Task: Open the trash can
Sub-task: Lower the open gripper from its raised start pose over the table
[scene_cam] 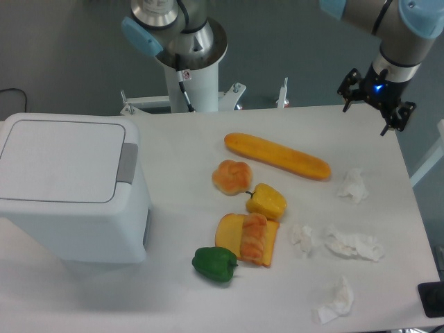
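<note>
A large white boxy plastic trash can (69, 187) with flat lid closed and grey push bar is sitting at the left end of the white surface (180, 298). Far to the can's right, the black end effector (377, 97) is hovering above the surface's back edge, open. A long orange baguette (277, 156) is lying between them.

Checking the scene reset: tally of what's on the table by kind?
trash can: 1
baguette: 1
bread roll: 1
croissant on a toast slice: 1
yellow bell pepper: 1
green bell pepper: 1
crumpled tissues: 4
Total: 10
</note>
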`<action>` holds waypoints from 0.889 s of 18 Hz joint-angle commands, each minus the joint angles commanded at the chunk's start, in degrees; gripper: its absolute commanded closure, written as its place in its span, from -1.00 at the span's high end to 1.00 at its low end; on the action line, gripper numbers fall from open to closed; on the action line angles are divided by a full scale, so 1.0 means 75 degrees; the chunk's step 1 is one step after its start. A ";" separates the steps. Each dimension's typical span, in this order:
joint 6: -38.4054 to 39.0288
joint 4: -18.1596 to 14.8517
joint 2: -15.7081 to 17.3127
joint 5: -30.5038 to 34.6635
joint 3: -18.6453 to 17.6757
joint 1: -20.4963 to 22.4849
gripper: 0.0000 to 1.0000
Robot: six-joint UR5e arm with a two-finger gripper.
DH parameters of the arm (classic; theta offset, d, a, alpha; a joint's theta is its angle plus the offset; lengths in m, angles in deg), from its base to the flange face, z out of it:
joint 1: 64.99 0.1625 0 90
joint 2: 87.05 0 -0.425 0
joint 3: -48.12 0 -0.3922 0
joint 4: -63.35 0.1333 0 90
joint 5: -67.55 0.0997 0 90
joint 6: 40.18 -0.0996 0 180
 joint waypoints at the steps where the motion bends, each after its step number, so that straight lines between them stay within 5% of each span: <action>1: 0.0000 0.0000 0.0000 0.0000 0.0000 0.0000 1.00; 8: 0.0117 -0.0012 -0.0047 -0.0244 -0.0047 -0.0024 1.00; 16: 0.1920 -0.0047 0.0433 -0.0853 -0.0071 -0.0258 1.00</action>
